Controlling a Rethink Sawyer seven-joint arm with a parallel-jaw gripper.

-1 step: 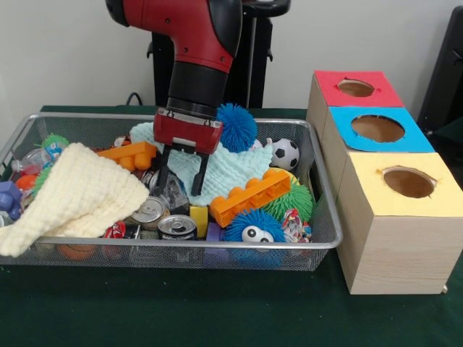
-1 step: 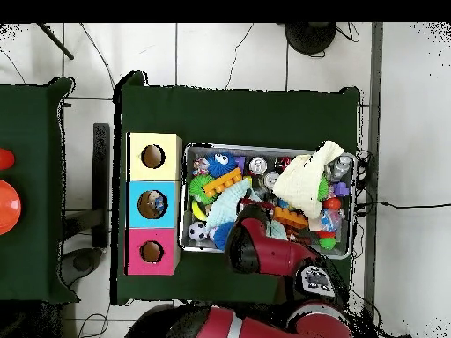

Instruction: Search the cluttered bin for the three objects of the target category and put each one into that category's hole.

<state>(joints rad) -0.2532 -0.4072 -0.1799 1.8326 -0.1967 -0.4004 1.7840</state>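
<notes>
— Front view first: we have the hand [image 1: 181,172] down in the wire bin [image 1: 318,217], its two fingers spread apart and gripping nothing, tips over the crumpled foil just left of the mint cloth [image 1: 231,168].

— Which category are we after? We cannot tell from here. Cans [image 1: 177,226] lie at the near edge, spiky balls [image 1: 252,225] to the near right, a blue one [image 1: 237,126] at the far side, orange bricks [image 1: 249,195] between.

— And the holes?

— Three boxes stand right of the bin on the green surface [image 1: 217,311]: red [image 1: 356,87] far, blue [image 1: 377,128] middle, yellow [image 1: 409,181] near.

— Then we judge it best to lower straight, keep the fingers clear of the cream cloth [image 1: 79,195], and close on one item only.
</notes>
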